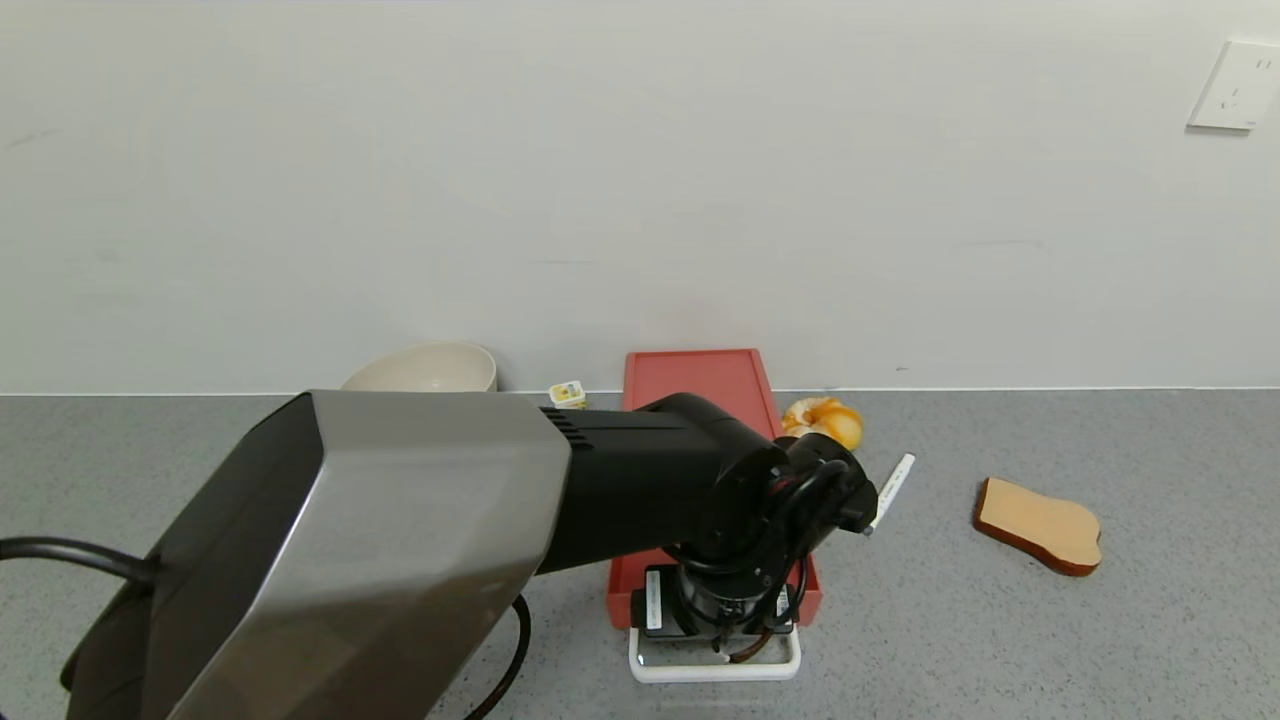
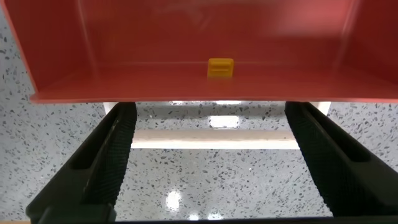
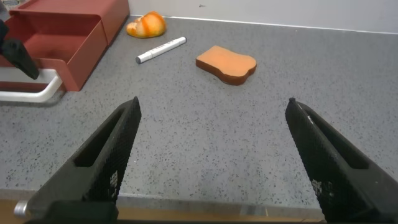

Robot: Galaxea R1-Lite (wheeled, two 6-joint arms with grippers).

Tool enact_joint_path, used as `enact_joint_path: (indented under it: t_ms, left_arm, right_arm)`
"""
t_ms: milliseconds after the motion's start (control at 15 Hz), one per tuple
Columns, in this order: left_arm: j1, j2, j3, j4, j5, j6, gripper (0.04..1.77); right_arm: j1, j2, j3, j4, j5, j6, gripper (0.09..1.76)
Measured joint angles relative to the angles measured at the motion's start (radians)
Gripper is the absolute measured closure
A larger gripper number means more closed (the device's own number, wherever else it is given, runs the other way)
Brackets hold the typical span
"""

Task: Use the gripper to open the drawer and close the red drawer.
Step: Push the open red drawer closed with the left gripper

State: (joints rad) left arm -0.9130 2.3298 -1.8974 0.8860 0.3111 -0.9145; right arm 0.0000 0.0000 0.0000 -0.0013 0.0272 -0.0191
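The salmon-red drawer [image 1: 622, 598] stands pulled out of its red casing [image 1: 695, 385] toward me, with its white loop handle [image 1: 715, 672] at the near end. My left gripper [image 1: 715, 625] points down over that handle. In the left wrist view the gripper [image 2: 211, 109] is open, its black fingers [image 2: 106, 155] stand either side of the white handle bar [image 2: 214, 140], and the drawer's red inside [image 2: 155, 43] holds a small yellow piece [image 2: 220, 67]. My right gripper [image 3: 214, 106] is open and empty near the table's front edge, right of the drawer [image 3: 62, 43].
A cream bowl [image 1: 425, 370] and a small yellow item [image 1: 567, 394] sit by the wall left of the casing. An orange bun [image 1: 825, 420], a white marker [image 1: 892, 490] and a toast slice [image 1: 1040, 525] lie to the right on the grey counter.
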Motion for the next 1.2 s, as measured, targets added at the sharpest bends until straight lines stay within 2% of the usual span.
enact_joint_path:
  t_ms: [800, 1200]
  left_arm:
    - [0.02, 0.015, -0.053, -0.006, 0.025, 0.063, 0.09]
    - [0.044, 0.029, -0.071, -0.055, 0.041, 0.119, 0.09]
  right_arm:
    - [0.0, 0.0, 0.0, 0.0, 0.0, 0.0, 0.14]
    - [0.0, 0.0, 0.0, 0.0, 0.0, 0.0, 0.14]
